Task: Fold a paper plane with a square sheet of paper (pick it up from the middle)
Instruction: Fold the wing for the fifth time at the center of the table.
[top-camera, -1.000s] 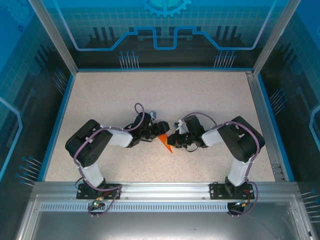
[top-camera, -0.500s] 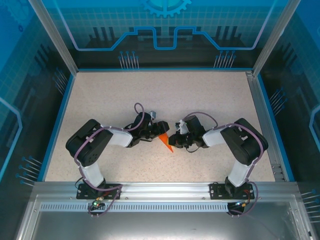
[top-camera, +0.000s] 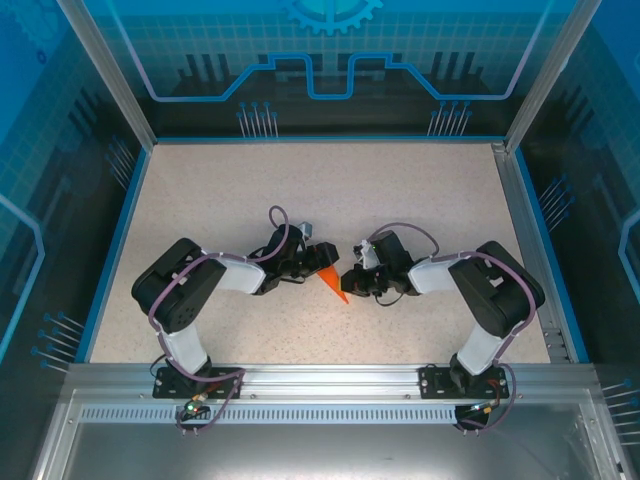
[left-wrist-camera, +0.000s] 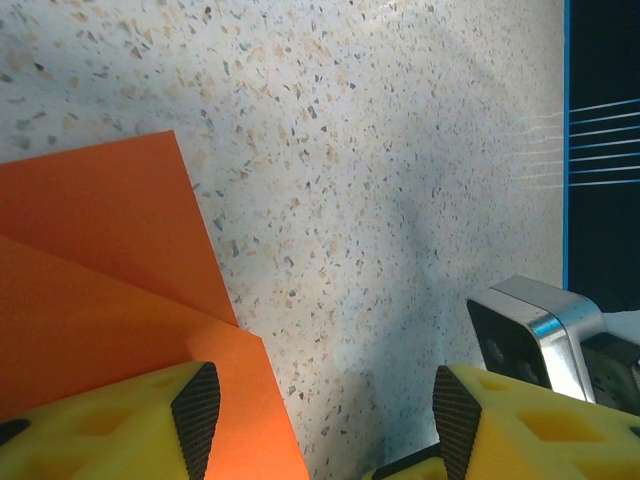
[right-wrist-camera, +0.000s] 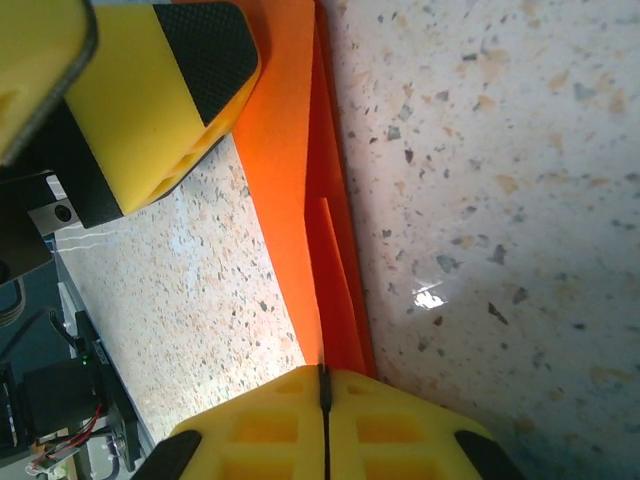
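Between the two hands, near mid-front of the surface (top-camera: 300, 190), lies the orange sheet (top-camera: 335, 288), already creased into a narrow wedge w/ layered flaps.

Right hand (right-wrist-camera: 325, 405): fingers together, pinched on the wedge's thin end. In the right wrist view the folded edge runs straight into the seam btwn them.

Left hand (left-wrist-camera: 325, 425): fingers apart, nothing clamped. One pad (left-wrist-camera: 197, 410) sits over the sheet's top layer, the other over bare surface beside it. Can't tell if that pad touches paper or hovers just above.

Step in hand, my read: next crease of the wedge, right hand anchoring, left hand doing the pressing. No dart shape w/ centre ridge yet, so approx mid-task.

To do it well:
- Right hand holds the pinch steady, no tugging, else thin paper tears or layers slip out of line.
- Left hand comes down flat on the top flap close to the existing crease, then slides along it so the fold sets sharp.
- Line up edges before pressing; a skewed crease likely carries into the wings.
- Slow, low moves. Hands are very near each other, so collision risk.
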